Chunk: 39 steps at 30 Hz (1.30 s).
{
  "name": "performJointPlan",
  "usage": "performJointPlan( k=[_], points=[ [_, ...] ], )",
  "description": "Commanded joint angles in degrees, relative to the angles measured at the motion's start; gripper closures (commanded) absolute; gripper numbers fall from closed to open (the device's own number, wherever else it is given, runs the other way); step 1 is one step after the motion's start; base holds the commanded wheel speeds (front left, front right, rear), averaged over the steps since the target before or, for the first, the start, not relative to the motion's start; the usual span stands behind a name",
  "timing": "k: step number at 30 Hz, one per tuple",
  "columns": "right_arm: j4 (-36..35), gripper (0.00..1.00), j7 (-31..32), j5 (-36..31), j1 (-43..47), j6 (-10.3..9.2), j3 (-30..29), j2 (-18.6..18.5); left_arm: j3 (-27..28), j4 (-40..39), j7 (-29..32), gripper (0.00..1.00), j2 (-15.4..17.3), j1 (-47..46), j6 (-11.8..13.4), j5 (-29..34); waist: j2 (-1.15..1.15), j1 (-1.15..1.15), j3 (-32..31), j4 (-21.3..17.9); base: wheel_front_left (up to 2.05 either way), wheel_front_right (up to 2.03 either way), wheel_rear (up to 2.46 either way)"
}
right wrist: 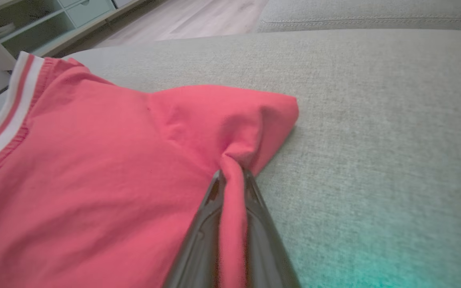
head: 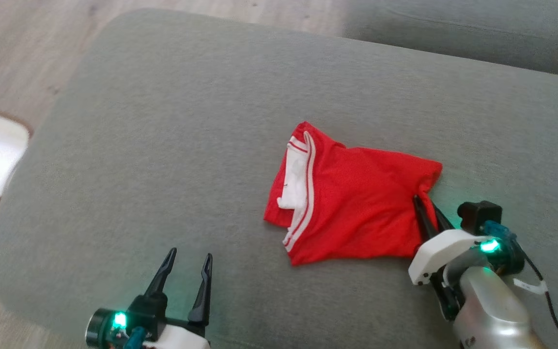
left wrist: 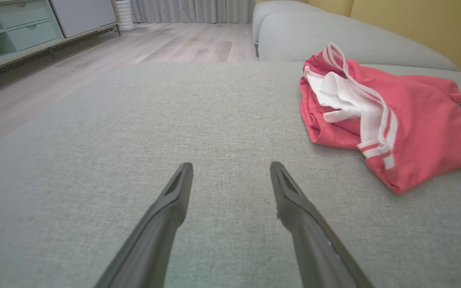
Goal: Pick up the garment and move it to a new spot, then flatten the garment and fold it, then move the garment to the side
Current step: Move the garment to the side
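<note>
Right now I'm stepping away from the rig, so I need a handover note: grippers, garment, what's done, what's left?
Right gripper: fingers shut on a pinch of the red garment, at its right edge.
Left gripper: open, holding nothing, over the grey cushion, apart from the red garment.
Red garment: folded, lying on the grey cushion.
Done: picked up, moved, flattened, folded; grasp made for the last move.
Left: set aside.

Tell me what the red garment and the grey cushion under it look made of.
The red garment: soft thin knit, probably cotton jersey, matte; it puckers where the right claw pinches it. The grey cushion: woven upholstery fabric, matte, flecked weave visible.
</note>
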Motion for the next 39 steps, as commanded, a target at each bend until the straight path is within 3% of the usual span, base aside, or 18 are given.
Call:
performJointPlan(
  k=[1, 13, 19, 25, 30, 33, 39],
  points=[
    [0.58, 1.0, -0.36, 0.12, 0.49, -0.05, 1.29, -0.15, 1.79, -1.92, -0.3, 0.0, 0.06, -0.72, 0.2, -0.46, 0.0, 0.0, -1.04, -3.59, 0.0, 0.0, 0.0],
    [-2.11, 1.0, -2.23, 1.85, 1.17, -0.05, 5.17, -0.15, 0.46, -2.97, -0.3, 0.0, 0.05, -3.61, -0.24, -1.36, 0.0, 0.0, -2.24, -29.12, 0.0, 0.0, 0.0],
    [-4.68, 1.0, -2.29, 3.55, 2.51, -0.05, 7.22, -0.15, -1.48, -3.46, -0.3, 0.0, 0.05, -5.36, 0.1, -2.12, 0.0, 0.0, -1.4, -37.67, 0.0, 0.0, 0.0],
    [-6.54, 1.0, -2.3, 3.23, 2.77, -0.05, 8.52, -0.15, -2.25, -3.62, -0.3, 0.0, 0.05, -5.35, 0.72, -4.98, 0.0, 0.0, -0.7, -40.41, 0.0, 0.0, 0.0],
    [-8.05, 1.0, -0.98, -3.08, -4.57, -0.05, 8.91, -0.54, -2.37, -3.63, -0.3, 0.0, 0.05, -4.69, 0.46, -4.45, 0.0, 0.0, 1.44, -40.32, 0.0, 0.0, 0.0],
    [-7.98, 1.0, 0.54, -5.47, -9.78, -0.05, 5.92, -2.45, -1.35, -3.36, -0.3, 0.0, 0.05, -4.63, 0.56, -4.99, 0.0, 0.0, 2.33, -39.07, 0.0, 0.0, 0.0],
    [-5.15, 1.0, 3.93, -12.9, -18.92, -0.05, 1.95, -10.99, -0.29, -3.1, -0.3, 0.0, 0.05, -4.93, 0.42, -3.88, 0.0, 0.0, 3.93, -36.0, 0.0, 0.0, 0.0]
  ],
)
